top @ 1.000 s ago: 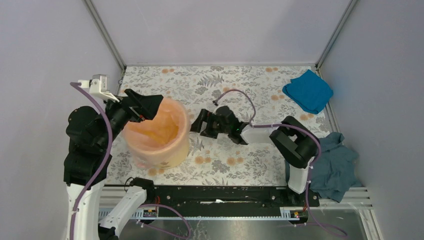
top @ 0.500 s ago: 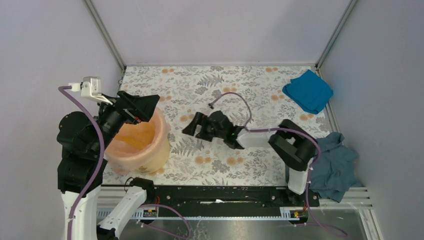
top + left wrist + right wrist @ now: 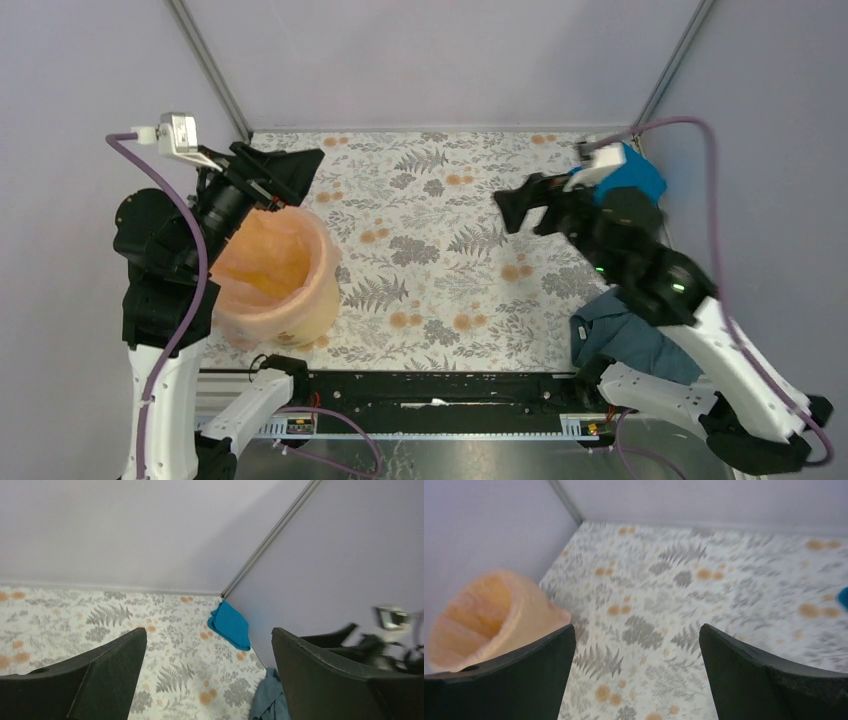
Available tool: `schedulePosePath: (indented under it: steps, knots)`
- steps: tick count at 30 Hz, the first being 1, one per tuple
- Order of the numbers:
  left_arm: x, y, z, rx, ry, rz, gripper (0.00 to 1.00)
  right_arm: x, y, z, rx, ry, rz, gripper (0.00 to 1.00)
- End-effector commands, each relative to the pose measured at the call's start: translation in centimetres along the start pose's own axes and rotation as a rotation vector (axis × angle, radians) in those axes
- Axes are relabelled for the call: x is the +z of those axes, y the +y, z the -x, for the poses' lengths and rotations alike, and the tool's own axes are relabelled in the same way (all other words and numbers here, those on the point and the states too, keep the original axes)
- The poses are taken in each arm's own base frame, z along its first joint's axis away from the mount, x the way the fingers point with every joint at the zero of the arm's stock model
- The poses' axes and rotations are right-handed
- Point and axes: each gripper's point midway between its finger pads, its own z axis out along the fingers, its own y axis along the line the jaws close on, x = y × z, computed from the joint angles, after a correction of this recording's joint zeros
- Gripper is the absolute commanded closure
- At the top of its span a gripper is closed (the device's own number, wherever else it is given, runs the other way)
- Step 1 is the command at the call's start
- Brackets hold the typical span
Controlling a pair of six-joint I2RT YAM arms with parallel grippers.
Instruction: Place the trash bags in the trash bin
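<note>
At the near left of the floral bench [image 3: 430, 290], the trash bin [image 3: 312, 300] is sitting with the pink trash bag [image 3: 262, 262] lining it and spilling over its rim, while a dark teal cloth [image 3: 625, 335] is lying at the near right edge. Just behind the bin, the left gripper [image 3: 300, 180] is hovering, fingers spread and holding nothing. The right gripper [image 3: 636, 627] is hanging over the far right of the bench, fingers equally wide apart and empty, near a blue cloth [image 3: 231, 625] in the far corner.
</note>
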Motion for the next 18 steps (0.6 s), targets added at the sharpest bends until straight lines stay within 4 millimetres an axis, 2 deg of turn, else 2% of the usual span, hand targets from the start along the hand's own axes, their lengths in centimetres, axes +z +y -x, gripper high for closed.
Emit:
schedulePosePath:
  steps: [1,3,5,8,12,17,18]
  knots:
    - [-1.0,-3.8,5.9,0.099,-0.162,-0.083,0.01,-8.1,-4.7,5.1,-0.182,-0.040,-0.204,0.00]
    - [-1.9,-4.0,7.2,0.132,-0.205,-0.055,0.01,-11.0,-4.2,8.3,-0.154,-0.137,-0.167,0.00]
    - [-2.9,-4.0,8.2,0.146,-0.251,-0.026,0.01,-13.3,-3.8,10.5,-0.143,-0.216,-0.132,0.00]
    - [-3.6,-4.3,8.7,0.137,-0.279,-0.027,0.01,-16.3,-3.9,13.1,-0.135,-0.313,-0.121,0.00]
    - [-3.5,-4.5,8.6,0.130,-0.262,-0.038,0.01,-17.9,-4.1,14.6,-0.135,-0.352,-0.126,0.00]
    - [-3.7,-4.6,8.4,0.122,-0.256,-0.036,0.01,-18.5,-4.5,14.3,-0.112,-0.394,-0.121,0.00]
    - [-3.7,-4.6,8.4,0.121,-0.254,-0.034,0.01,-18.1,-3.9,13.9,-0.125,-0.392,-0.082,0.00]
